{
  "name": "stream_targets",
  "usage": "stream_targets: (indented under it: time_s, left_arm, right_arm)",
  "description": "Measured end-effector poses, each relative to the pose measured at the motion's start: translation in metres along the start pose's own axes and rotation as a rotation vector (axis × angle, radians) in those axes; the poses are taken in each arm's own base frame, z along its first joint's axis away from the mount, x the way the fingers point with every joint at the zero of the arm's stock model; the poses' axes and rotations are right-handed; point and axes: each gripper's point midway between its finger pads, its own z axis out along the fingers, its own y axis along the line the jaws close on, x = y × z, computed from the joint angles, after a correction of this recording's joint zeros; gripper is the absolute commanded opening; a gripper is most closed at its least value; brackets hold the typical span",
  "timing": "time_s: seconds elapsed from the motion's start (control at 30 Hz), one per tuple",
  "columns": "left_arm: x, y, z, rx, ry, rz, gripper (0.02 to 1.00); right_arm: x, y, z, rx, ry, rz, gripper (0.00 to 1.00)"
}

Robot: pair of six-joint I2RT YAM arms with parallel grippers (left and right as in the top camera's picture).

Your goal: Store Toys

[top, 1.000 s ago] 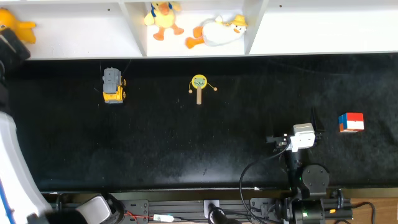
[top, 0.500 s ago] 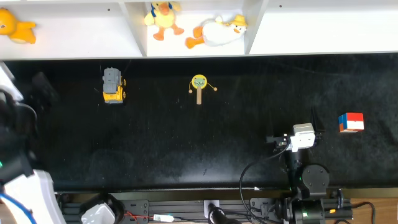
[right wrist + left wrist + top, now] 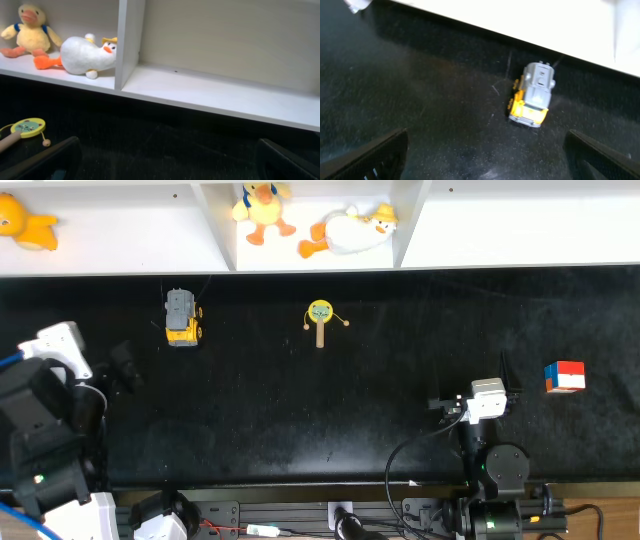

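A yellow and grey toy truck (image 3: pixel 182 317) stands on the black mat (image 3: pixel 300 400) at the left, and also appears ahead of my left gripper (image 3: pixel 486 134) as the truck (image 3: pixel 532 95). That gripper (image 3: pixel 122 368) is open and empty, a short way left of and nearer than the truck. A small rattle drum (image 3: pixel 320 315) lies mid-mat. A red, white and blue cube (image 3: pixel 565 376) sits at the right. My right gripper (image 3: pixel 167 142) is open and empty above the mat, facing the shelf, with the rattle (image 3: pixel 25 129) off to one side.
A white shelf (image 3: pixel 480 240) runs along the far edge. Its left bay holds a yellow duck (image 3: pixel 25 225). The middle bay holds a yellow duck (image 3: pixel 262 205) and a white duck (image 3: pixel 350 230). The right bay (image 3: pixel 215 90) is bare.
My left arm has drawn back from the left shelf bay, leaving the yellow duck there, and has come down over the mat near the truck. The right arm has not moved.
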Motion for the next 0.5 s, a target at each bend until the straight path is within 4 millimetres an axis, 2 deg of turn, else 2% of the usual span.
stream_targets:
  time_s: [0.2,0.37,0.5]
  left_arm:
    - [0.002,-0.023,0.014,0.059,0.027,0.126,0.998]
    - [-0.002,-0.042,0.035,0.125,0.033,0.186,0.998]
    - [0.000,-0.049,0.055,0.165,0.063,0.196,0.996]
  right_arm:
    - [0.000,0.000,0.000,0.000,0.000,0.000,0.993]
    - [0.000,0.000,0.000,0.000,0.000,0.000,0.993]
    - [0.000,0.000,0.000,0.000,0.000,0.000,0.996]
